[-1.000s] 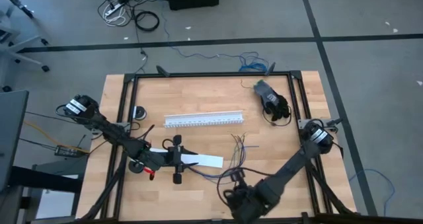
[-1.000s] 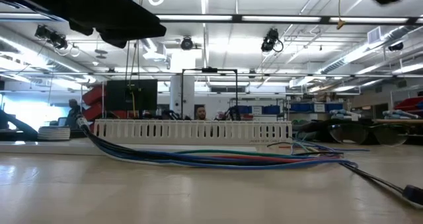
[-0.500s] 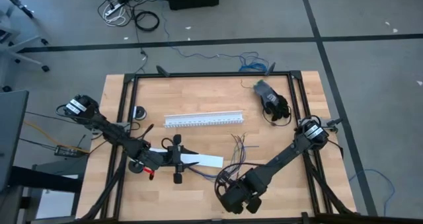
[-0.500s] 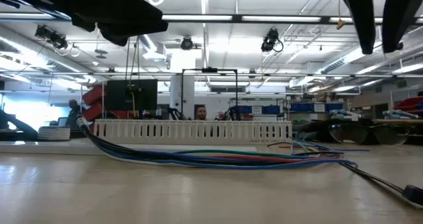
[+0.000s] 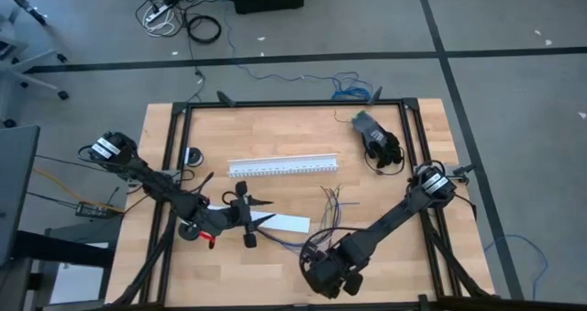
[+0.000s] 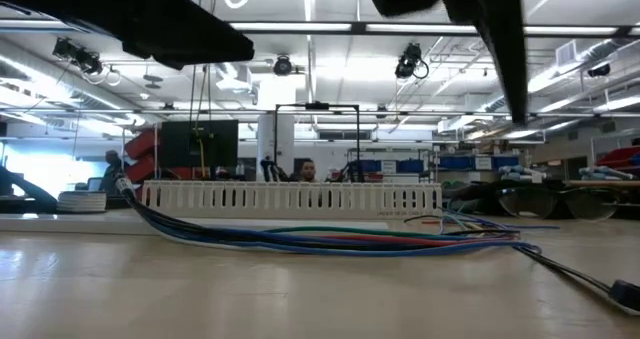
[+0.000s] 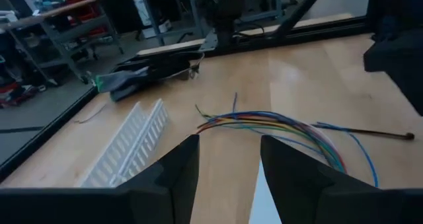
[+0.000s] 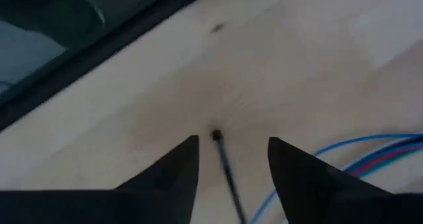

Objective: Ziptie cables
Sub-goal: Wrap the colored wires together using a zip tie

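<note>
Btwn right claw [image 8: 228,159] fingers: ziptie [image 8: 225,159] (cables [image 8: 370,152] beside).

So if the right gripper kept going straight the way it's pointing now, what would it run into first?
Most likely the ziptie: its head end lies on the table in line between the open fingers of the right gripper. Beyond it only bare wood shows, up to the table's dark edge. Depth is hard to judge.
</note>
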